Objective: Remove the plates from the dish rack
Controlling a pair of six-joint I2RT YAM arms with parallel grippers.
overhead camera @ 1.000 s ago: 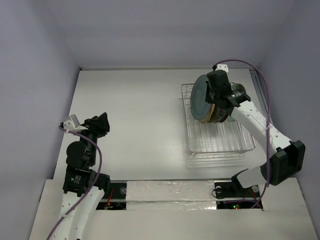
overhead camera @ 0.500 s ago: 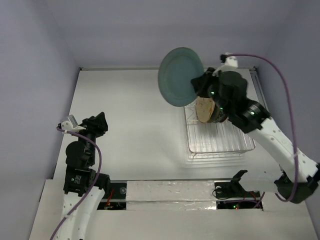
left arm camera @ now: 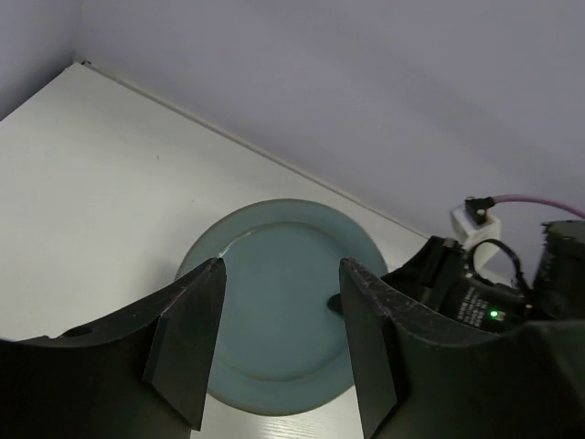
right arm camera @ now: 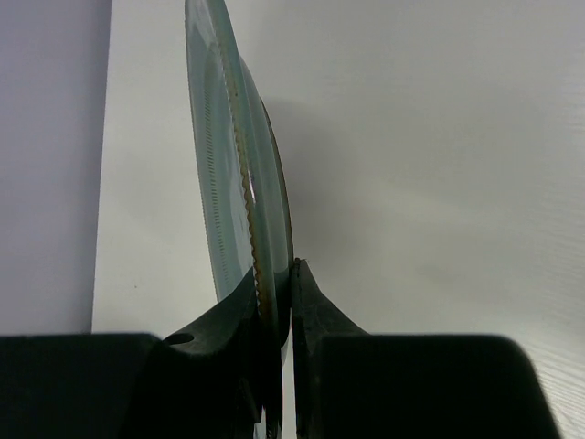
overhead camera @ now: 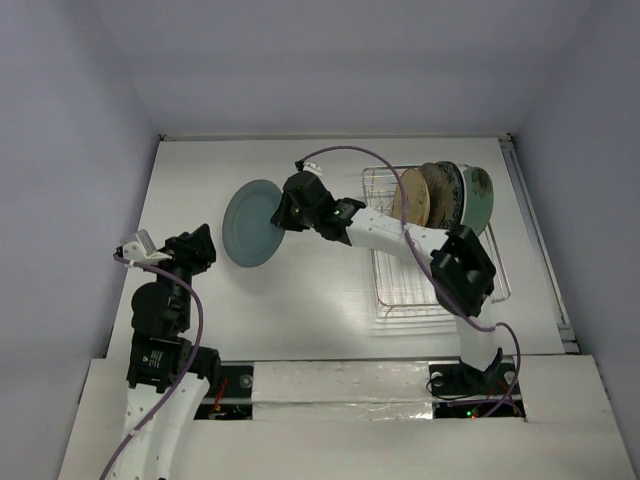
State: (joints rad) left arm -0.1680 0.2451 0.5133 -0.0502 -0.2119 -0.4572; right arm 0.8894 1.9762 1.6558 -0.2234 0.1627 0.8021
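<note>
A smooth, glazed teal plate (overhead camera: 250,222), round with a raised rim, hangs tilted on edge over the matte white table (overhead camera: 300,300), well left of the silver wire dish rack (overhead camera: 442,285). The right gripper (overhead camera: 288,212) pinches its rim between narrow black fingers. The other plates (overhead camera: 440,195) stand upright in the rack's far end. The left gripper (left arm camera: 279,343) waits beside the plate, half-open and holding nothing.

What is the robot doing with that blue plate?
It is emptying the dish rack. The right pincer grips the teal plate by its rim and holds it tilted over the table, left of the rack. A few more plates stand upright in the rack. The left pincer is open and holds nothing.
</note>
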